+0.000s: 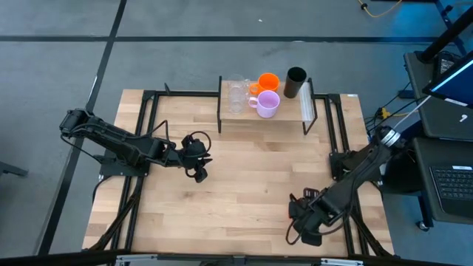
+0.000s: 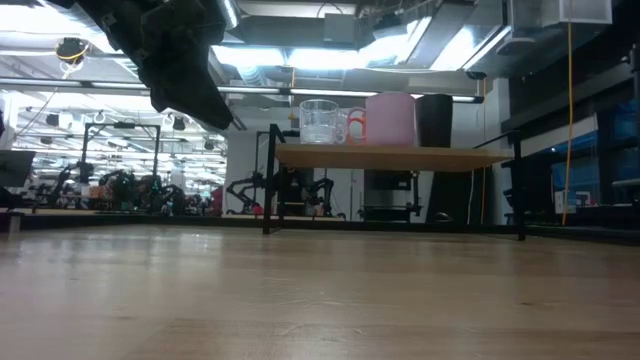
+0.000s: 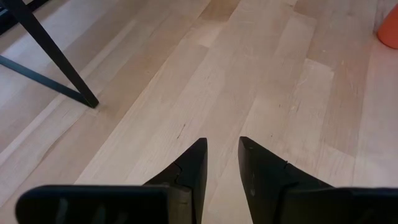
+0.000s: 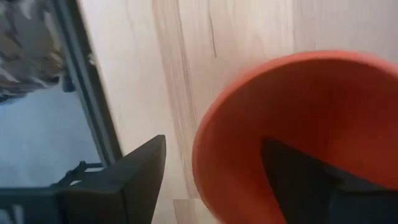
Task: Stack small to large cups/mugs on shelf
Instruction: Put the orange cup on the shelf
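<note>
The light-wood shelf (image 1: 266,122) stands at the table's far middle. On it are two clear tumblers (image 1: 236,92), an orange mug (image 1: 267,80), a lilac mug (image 1: 267,105) and a black cup (image 1: 295,81). In the low view the tumblers (image 2: 318,120), lilac mug (image 2: 392,118) and black cup (image 2: 435,118) rest on their bases. My right gripper (image 1: 307,222) is near the table's front right, open, astride the rim of the red-orange cup (image 4: 292,99), which is hidden under it in the high view. My left gripper (image 1: 199,166) is left of centre, open and empty (image 3: 222,143). My right gripper has one finger (image 4: 298,171) inside the red-orange cup and the other (image 4: 140,174) outside its wall (image 4: 202,155). Bare table shows between the outer finger and the wall. Whether the inner finger touches the cup I cannot tell.
Black metal frame rails (image 1: 144,125) run along the table's left and right sides. A black post and foot (image 3: 56,68) stand near my left gripper. A laptop (image 1: 451,177) sits beyond the right edge. Bare wood lies between the grippers and the shelf.
</note>
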Motion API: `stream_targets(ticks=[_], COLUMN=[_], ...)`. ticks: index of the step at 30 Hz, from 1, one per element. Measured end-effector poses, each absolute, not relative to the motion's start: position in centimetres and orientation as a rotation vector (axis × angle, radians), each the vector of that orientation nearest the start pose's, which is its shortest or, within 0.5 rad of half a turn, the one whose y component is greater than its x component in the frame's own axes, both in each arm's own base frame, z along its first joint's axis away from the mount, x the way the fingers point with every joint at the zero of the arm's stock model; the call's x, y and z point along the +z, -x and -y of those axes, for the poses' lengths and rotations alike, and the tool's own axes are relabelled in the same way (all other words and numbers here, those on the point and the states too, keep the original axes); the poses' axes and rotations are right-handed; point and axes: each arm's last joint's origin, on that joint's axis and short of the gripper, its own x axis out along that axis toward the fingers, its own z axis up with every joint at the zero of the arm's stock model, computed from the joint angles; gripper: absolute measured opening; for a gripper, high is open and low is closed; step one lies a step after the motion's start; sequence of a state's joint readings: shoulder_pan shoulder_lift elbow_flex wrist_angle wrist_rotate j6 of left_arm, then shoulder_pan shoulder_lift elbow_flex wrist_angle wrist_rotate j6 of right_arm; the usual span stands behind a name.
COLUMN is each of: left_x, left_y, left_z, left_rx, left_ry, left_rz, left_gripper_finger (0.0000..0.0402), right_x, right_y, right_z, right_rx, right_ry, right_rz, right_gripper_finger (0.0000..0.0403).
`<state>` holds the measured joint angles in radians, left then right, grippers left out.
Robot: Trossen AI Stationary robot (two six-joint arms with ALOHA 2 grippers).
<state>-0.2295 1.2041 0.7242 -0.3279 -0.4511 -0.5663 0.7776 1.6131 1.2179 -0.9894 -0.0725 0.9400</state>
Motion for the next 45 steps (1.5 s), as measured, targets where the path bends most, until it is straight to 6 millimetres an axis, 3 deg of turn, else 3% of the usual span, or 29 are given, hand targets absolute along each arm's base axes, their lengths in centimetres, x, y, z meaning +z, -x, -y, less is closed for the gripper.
stream_targets(ticks=[11,17,24,30,35,42,45], left_x=[22.2,22.2,22.2,22.2,22.2,22.2,22.2], left_y=[-23.2,-23.2,-23.2,-23.2,-23.2,-23.2,-23.2], left_z=[4.1,4.1,4.1,4.1,4.1,4.1,4.1], left_rx=[0.414,0.414,0.414,0.414,0.414,0.414,0.414], left_ry=[0.267,0.266,0.266,0.266,0.266,0.266,0.265], left_rz=[-0.674,-0.674,-0.674,-0.674,-0.674,-0.674,-0.674], left_gripper_finger=[0.0085,0.0085,0.0085,0.0085,0.0085,0.0085,0.0085], right_x=[20.2,19.7,19.7,20.1,23.4,31.1,34.1], right_y=[-22.0,-22.2,-22.7,-23.2,-24.3,-25.0,-25.3], right_z=[-22.0,-22.0,-21.5,-21.0,-20.5,-18.5,-17.7], right_rx=[-0.060,-0.074,-0.113,-0.134,-0.124,-0.227,-0.238], right_ry=[-0.228,-0.221,-0.261,-0.315,-0.280,-0.090,-0.018], right_rz=[-1.570,-1.581,-1.582,-1.614,-1.614,-1.514,-1.368], right_gripper_finger=[0.0242,0.0166,0.0020,0.0013,0.0009,0.0008,0.0011])
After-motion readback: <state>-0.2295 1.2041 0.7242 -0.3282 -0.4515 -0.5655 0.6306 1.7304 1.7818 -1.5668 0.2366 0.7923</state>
